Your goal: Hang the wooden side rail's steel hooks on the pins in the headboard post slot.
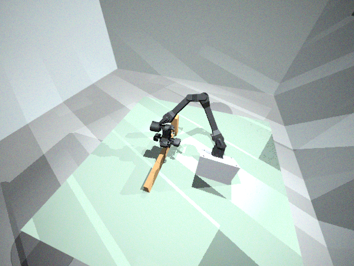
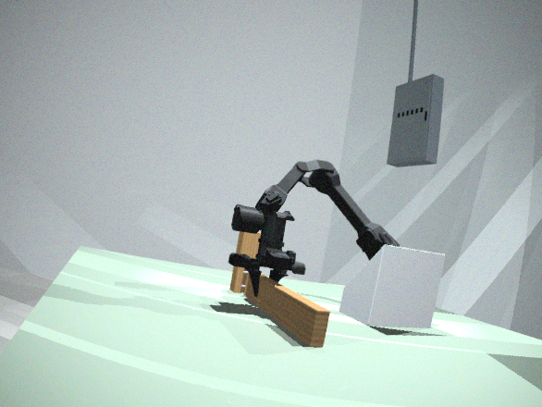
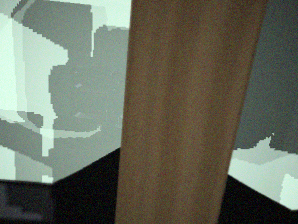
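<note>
The wooden side rail stands on its narrow edge, with its far end at or very near the table. My gripper is shut on the rail near the end facing the post, one finger on each side. The wooden headboard post stands upright just behind that end, partly hidden by the gripper. The rail's end is close to the post's foot. The steel hooks, slot and pins cannot be made out clearly, so their seating cannot be told.
The arm's pale box-shaped base stands to the right of the rail. The arm arches from it over to the post. A grey wall box hangs far behind, above the table. Hard-edged shadows cross the table.
</note>
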Robot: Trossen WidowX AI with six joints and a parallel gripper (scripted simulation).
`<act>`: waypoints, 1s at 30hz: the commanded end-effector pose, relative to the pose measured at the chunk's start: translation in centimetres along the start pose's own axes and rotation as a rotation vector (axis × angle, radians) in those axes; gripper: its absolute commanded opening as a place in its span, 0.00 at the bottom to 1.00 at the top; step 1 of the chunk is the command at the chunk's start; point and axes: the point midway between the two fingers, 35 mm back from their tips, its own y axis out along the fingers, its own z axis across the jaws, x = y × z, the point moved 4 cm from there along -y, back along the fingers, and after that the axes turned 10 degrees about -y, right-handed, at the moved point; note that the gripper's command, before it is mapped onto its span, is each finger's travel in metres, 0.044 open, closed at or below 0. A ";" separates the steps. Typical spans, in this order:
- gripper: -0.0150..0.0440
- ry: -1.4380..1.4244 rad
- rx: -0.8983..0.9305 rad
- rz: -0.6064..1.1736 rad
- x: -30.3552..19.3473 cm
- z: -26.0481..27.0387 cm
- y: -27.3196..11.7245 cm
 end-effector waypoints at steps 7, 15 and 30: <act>0.25 0.001 -0.013 0.002 0.1 -0.2 -0.7; 0.25 0.001 -0.013 0.002 0.1 -0.2 -0.8; 0.25 0.001 -0.013 0.002 0.1 -0.2 -1.1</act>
